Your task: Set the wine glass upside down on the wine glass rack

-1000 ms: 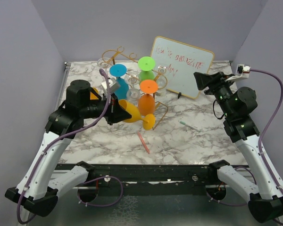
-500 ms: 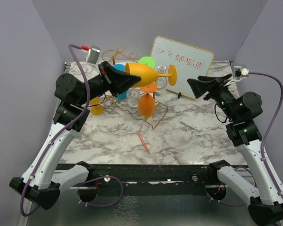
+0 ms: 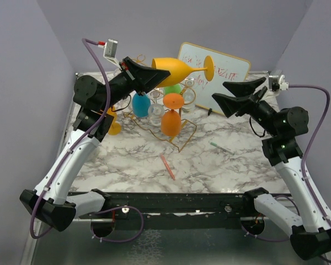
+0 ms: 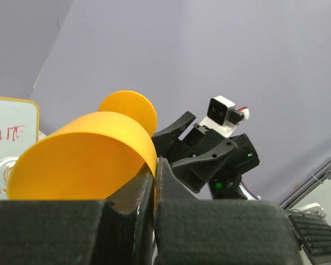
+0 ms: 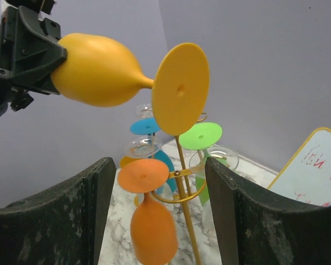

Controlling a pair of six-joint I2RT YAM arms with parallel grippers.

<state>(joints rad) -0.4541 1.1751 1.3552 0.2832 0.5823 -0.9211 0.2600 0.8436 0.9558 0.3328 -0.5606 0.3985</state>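
My left gripper (image 3: 148,78) is shut on the rim of a yellow wine glass (image 3: 174,68). It holds the glass on its side, high above the gold wire rack (image 3: 183,136), with the foot (image 3: 208,68) pointing right. In the left wrist view the fingers pinch the bowl's wall (image 4: 83,160). My right gripper (image 3: 235,94) is open and empty, level with the foot and a little to its right. In the right wrist view the yellow glass (image 5: 99,69) hangs above the rack (image 5: 186,215) between my open fingers. Orange (image 3: 171,120), blue (image 3: 140,104) and green (image 3: 174,87) glasses hang upside down on the rack.
A framed whiteboard (image 3: 220,80) leans behind the rack at the right. Another yellow glass (image 3: 113,125) hangs upside down on the left side of the rack. A red pen (image 3: 167,167) and a green pen (image 3: 221,147) lie in front. Clear glasses also hang on the rack.
My left arm has swung the yellow glass up high above the rack. My right gripper has risen and turned toward the glass's foot.
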